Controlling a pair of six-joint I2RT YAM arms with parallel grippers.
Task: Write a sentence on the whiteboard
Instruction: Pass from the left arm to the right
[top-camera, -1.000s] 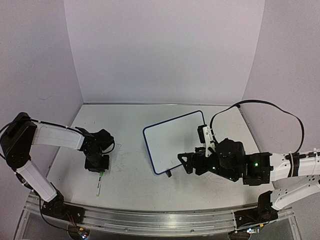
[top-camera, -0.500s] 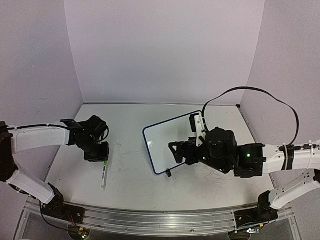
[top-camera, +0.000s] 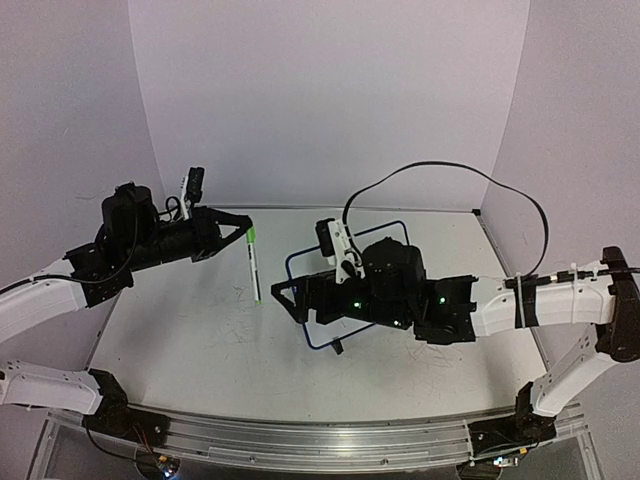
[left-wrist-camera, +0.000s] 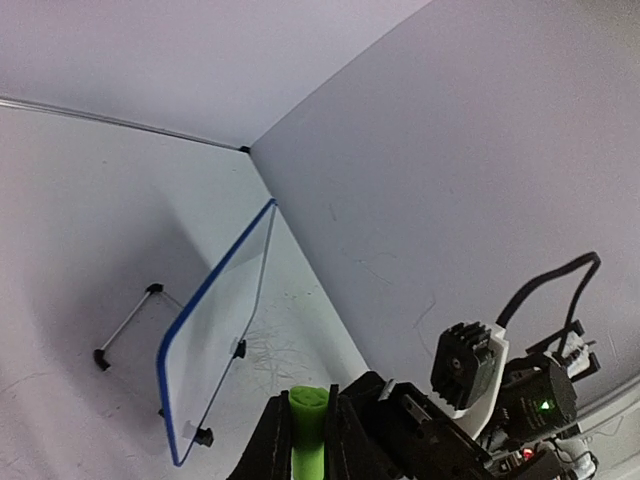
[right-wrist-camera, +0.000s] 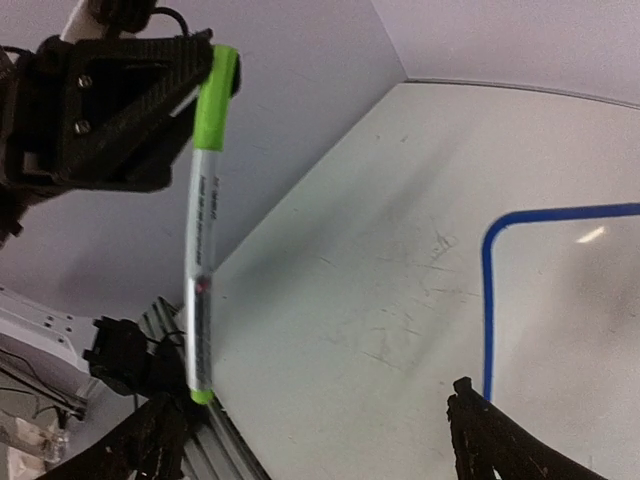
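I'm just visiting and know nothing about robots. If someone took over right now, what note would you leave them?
Left end effector: shut on the green end of the marker, which hangs above the table.
Right end effector: open, empty, facing the marker.
Whiteboard: on the table near the right end effector; no writing visible on it.
Done: marker picked up.
Remaining: the whole sentence.
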